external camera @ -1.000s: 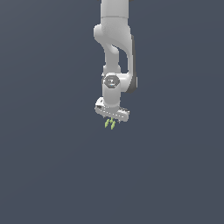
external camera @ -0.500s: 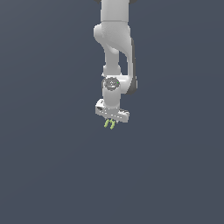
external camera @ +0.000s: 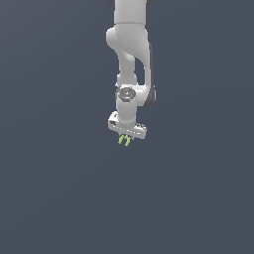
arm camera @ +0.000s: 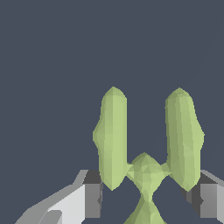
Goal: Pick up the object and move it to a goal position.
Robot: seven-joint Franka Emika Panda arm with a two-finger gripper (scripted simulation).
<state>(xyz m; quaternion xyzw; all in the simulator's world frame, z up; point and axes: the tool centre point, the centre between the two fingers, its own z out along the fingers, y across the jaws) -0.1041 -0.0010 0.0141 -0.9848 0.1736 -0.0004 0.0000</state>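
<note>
The pincer [external camera: 126, 140] grips the yellow-green object [arm camera: 146, 142] between its fingers [arm camera: 89, 192], apparently still down at the surface where it lay, so the carry is yet to come, and next calls for a lift, then steady travel to the unseen goal.

You are looking at flat, even simulator light on a uniform slate-grey background, with no cast shadows and no glare in either view. The white-grey robot arm [external camera: 131, 59] is shaded softly, brighter on the exterior view's left and greyer on its right flank. The exterior render is slightly soft and low in detail (the small yellow-green pronged object [external camera: 124, 141] is only a few pixels there). In the wrist view that object [arm camera: 146, 144] is sharp, faceted, with mild shading between polygons; no edge distortion shows.
</note>
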